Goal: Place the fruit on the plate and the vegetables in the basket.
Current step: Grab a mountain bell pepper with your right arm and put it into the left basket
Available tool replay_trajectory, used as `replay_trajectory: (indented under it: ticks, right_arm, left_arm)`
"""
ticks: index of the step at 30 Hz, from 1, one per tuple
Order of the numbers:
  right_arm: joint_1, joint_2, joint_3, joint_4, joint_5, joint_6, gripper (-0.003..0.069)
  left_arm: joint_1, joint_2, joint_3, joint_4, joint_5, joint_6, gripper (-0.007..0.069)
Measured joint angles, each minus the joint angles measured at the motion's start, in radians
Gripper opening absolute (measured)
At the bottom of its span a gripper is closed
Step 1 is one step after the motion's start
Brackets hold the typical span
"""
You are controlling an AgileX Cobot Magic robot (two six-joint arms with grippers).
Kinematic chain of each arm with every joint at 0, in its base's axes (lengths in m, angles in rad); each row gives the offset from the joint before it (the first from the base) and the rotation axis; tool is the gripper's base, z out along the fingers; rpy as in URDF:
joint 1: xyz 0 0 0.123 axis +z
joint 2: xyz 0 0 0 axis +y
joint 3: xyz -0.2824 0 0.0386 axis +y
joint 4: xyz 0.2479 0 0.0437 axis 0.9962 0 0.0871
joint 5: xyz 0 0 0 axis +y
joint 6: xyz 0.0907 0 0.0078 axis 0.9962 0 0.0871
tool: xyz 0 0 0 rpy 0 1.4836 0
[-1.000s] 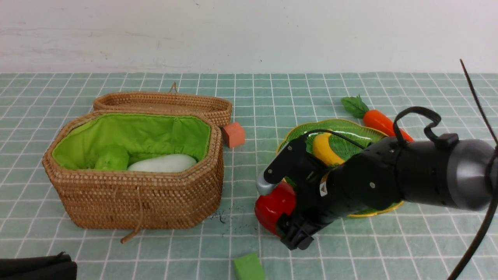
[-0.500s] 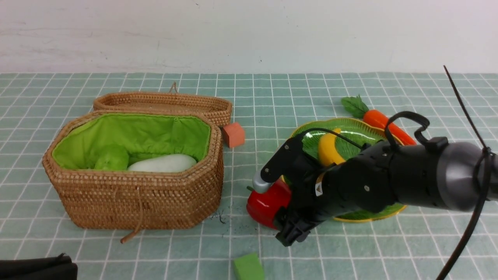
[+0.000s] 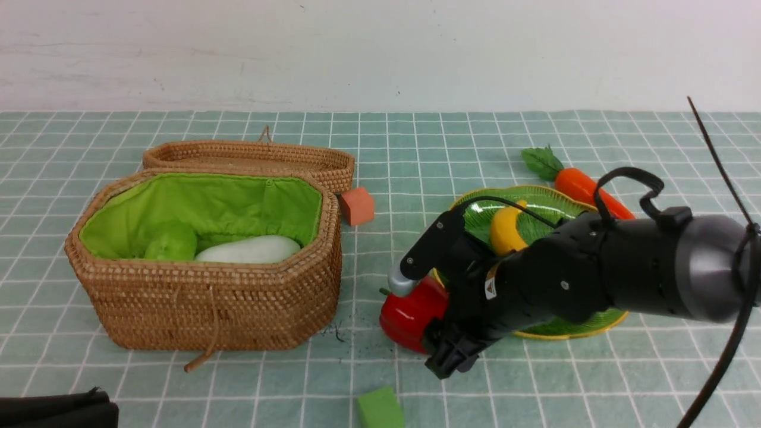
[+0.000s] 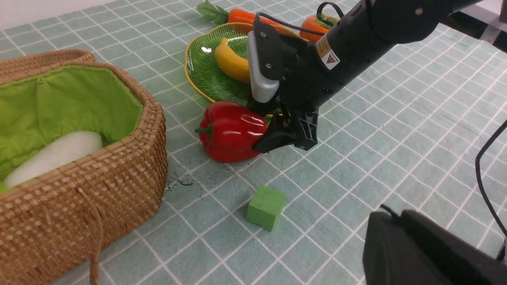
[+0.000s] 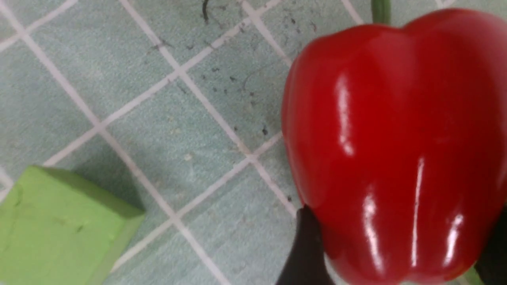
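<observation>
My right gripper (image 3: 422, 321) is shut on the red bell pepper (image 3: 410, 315), one finger on each side of it (image 5: 396, 138), low over the cloth between basket and plate. The brown wicker basket (image 3: 208, 309) on the left holds the white radish (image 3: 250, 249) and the green gourd (image 3: 172, 241). A yellow banana (image 3: 505, 229) lies on the green plate (image 3: 535, 193). The carrot (image 3: 579, 184) lies behind the plate, and the orange persimmon (image 4: 313, 25) shows beyond the right arm. The mangosteen is hidden. My left gripper (image 4: 390, 213) is shut and empty, near the front left.
The flat wicker lid (image 3: 250, 157) leans behind the basket, with a small orange cube (image 3: 357, 205) beside it. A green cube (image 3: 380, 409) sits on the cloth just in front of the pepper. The right arm covers the plate's near half.
The right gripper's jaws have narrowed onto the red bell pepper, and the pepper has shifted slightly left with them. The left arm has not moved.
</observation>
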Motion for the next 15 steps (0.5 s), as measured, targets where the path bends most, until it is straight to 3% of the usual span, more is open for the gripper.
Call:
replay_trajectory:
  ticks: [11,15]
  right_arm:
    - [0.001,-0.084,0.000,-0.005,0.024,0.003,0.0513]
    - [0.004,-0.119,-0.039,0.010,0.093,0.059,0.0513]
  left_arm:
    - [0.000,0.000,0.000,-0.001,0.001,0.000,0.0029]
    - [0.000,0.000,0.000,0.023,0.004,-0.019,0.0029]
